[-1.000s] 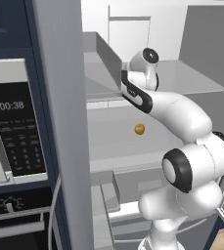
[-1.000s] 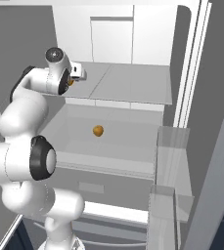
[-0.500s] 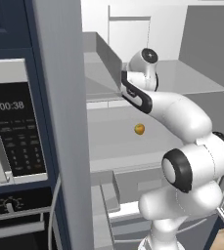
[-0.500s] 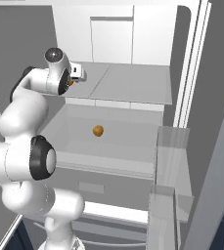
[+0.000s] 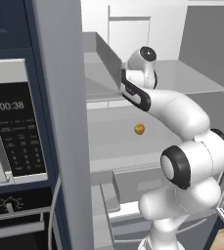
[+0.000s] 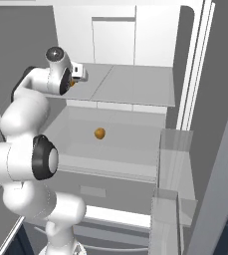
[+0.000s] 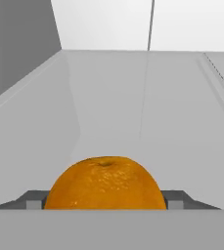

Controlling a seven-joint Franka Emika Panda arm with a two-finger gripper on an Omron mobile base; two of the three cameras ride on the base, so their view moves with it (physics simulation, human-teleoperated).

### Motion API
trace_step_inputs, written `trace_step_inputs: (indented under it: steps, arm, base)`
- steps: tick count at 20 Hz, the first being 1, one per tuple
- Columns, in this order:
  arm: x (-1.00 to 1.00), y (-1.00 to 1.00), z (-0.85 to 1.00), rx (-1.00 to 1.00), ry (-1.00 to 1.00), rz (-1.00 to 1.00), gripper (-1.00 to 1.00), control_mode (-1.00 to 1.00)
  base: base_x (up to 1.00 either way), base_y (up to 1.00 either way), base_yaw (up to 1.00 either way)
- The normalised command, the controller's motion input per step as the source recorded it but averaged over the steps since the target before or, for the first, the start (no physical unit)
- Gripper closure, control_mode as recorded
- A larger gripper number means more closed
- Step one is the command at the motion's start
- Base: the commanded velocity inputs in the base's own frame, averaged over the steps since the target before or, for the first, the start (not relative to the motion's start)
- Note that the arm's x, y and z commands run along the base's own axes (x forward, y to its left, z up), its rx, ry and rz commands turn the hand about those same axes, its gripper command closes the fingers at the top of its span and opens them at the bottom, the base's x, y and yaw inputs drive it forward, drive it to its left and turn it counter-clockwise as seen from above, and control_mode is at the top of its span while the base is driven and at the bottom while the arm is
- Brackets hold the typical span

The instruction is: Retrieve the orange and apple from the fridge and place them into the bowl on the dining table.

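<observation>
The fridge (image 6: 135,45) stands open, white inside. Just above its upper shelf (image 6: 130,84), at the left end, is the orange (image 7: 105,183), round and dimpled. My gripper (image 7: 105,200) reaches in level with that shelf, and its two fingertips (image 7: 34,200) press against the orange's left and right sides. From the right base view the gripper (image 6: 75,79) is at the shelf's left edge with a sliver of the orange (image 6: 72,83) under it. A smaller orange-brown round fruit (image 5: 139,129), which may be the apple, rests on the shelf below (image 6: 100,133).
The fridge's grey left wall (image 7: 15,53) runs close beside the orange. A door with clear bins (image 6: 172,164) stands open on the right. A built-in oven panel with a clock (image 5: 13,132) sits left of the fridge. Drawers (image 5: 108,195) lie under the lower shelf.
The fingers have closed in from wide open onto the orange. The arm has risen slightly with the orange; the fruit on the lower shelf stays where it was.
</observation>
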Motion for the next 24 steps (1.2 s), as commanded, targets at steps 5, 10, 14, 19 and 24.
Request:
trace_step_inputs:
  steps: [5,10,14,19,24]
  arm:
    - [-0.37,-0.02,0.00,0.00,-0.09,0.02,1.00,-1.00]
    - [-1.00,-0.34,0.38,0.00,-0.26,0.01,1.00,-1.00]
    - [-0.99,-0.44,0.04,0.00,-0.15,0.00,1.00,-1.00]
    - [-0.68,-0.06,0.00,0.00,-0.01,0.00,1.00,-1.00]
    - [-0.46,-0.01,0.00,0.00,0.00,0.00,1.00,-1.00]
  base:
    - [0.00,0.00,0.00]
    - [0.00,0.00,0.00]
    - [0.00,0.00,0.00]
    - [0.00,0.00,0.00]
    - [0.00,0.00,0.00]
